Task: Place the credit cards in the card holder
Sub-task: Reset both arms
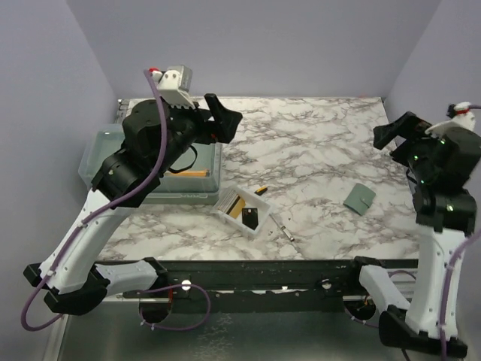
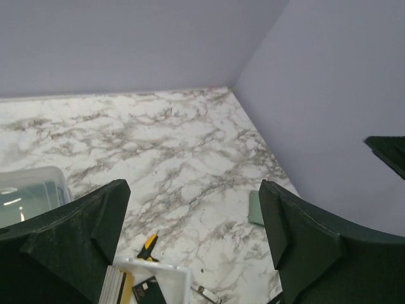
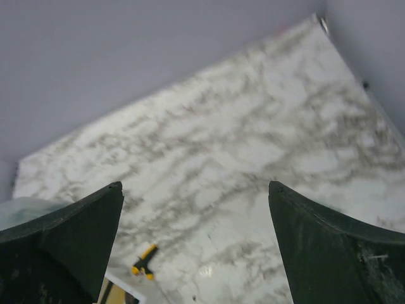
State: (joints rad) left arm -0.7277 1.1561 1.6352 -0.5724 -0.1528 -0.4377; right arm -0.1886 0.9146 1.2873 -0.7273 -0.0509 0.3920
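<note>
Spread and empty, left gripper (image 2: 193, 212) and right gripper (image 3: 196, 193) hover either side of the white tray (image 1: 231, 223), whose thin, stiff, slick credit cards (image 1: 243, 210) likely need edge pinching.

Left edge: bulky lidded box (image 1: 96, 150) blocks low passes.
Centre: white tray (image 1: 239, 226), with orange-handled tool (image 1: 261, 190) just beside it.
Right: card holder (image 1: 359, 197) lies flat.
Upper centre: open marble table (image 1: 316, 135).
</note>
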